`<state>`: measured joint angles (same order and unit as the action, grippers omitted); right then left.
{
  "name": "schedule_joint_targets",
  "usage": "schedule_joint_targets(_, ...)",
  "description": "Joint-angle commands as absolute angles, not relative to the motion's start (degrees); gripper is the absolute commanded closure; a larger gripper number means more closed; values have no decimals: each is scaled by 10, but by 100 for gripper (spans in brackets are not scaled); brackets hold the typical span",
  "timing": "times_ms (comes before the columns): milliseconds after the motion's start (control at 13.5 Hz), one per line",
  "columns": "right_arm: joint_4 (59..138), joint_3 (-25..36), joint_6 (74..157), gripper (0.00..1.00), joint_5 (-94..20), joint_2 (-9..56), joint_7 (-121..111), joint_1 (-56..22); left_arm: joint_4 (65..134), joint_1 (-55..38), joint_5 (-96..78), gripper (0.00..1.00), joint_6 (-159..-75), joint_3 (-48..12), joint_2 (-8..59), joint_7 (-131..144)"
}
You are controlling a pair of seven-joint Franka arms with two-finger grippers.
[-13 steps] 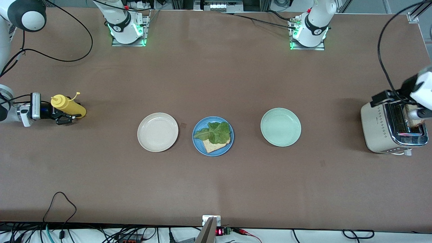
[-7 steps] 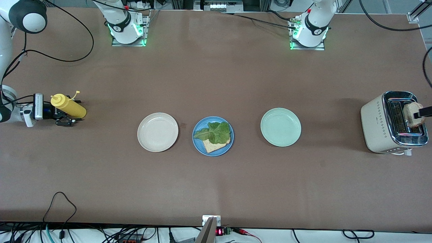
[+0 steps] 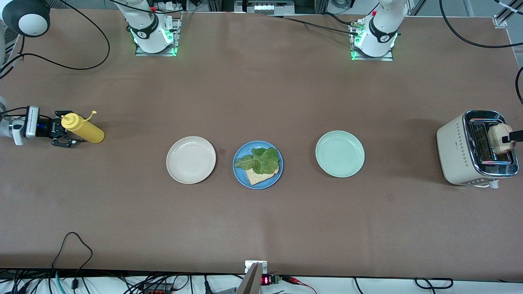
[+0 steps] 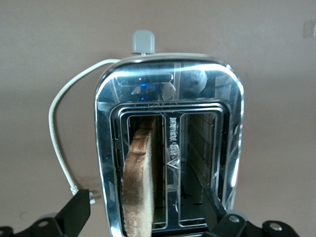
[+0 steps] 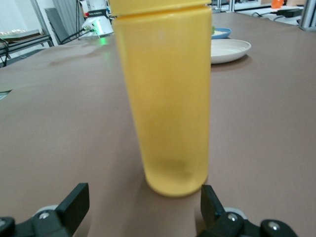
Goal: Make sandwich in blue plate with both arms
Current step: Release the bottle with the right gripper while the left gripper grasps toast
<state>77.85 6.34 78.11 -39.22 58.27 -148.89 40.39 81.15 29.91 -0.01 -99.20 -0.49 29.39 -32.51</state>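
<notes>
Two Franka arms are working at opposite ends of the brown table [image 3: 261, 228]. At the left arm's end, the toaster [image 3: 476, 149] is holding a bread slice [image 4: 138, 182] upright in one slot, with the left tool [image 4: 148, 217] hanging over it, fingers spread apart. Midway between the cream plate [image 3: 191, 159] and mint plate [image 3: 340, 154], the blue plate [image 3: 241, 173] is carrying one bread slice [image 3: 258, 177] topped with lettuce [image 3: 259, 160]. At the right arm's end, the right tool [image 3: 65, 132] is sitting with fingers spread beside the yellow squeeze bottle [image 3: 83, 128], not gripping it.
</notes>
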Motion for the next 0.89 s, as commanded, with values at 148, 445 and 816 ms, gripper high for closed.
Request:
schedule_joint_targets(148,746,83,762,0,-395,572,-1488,405,809,317,10,0,-982,-9,315,-389)
schedule_joint_targets(445,716,109,729,0,-394,550,-1442,404,809,316,9,33,-978,-10,322,-382)
schedule_joint_targets(816,689,109,688,0,-372,485,-1320,399,809,323,-7,71,-978,-11,318,-381)
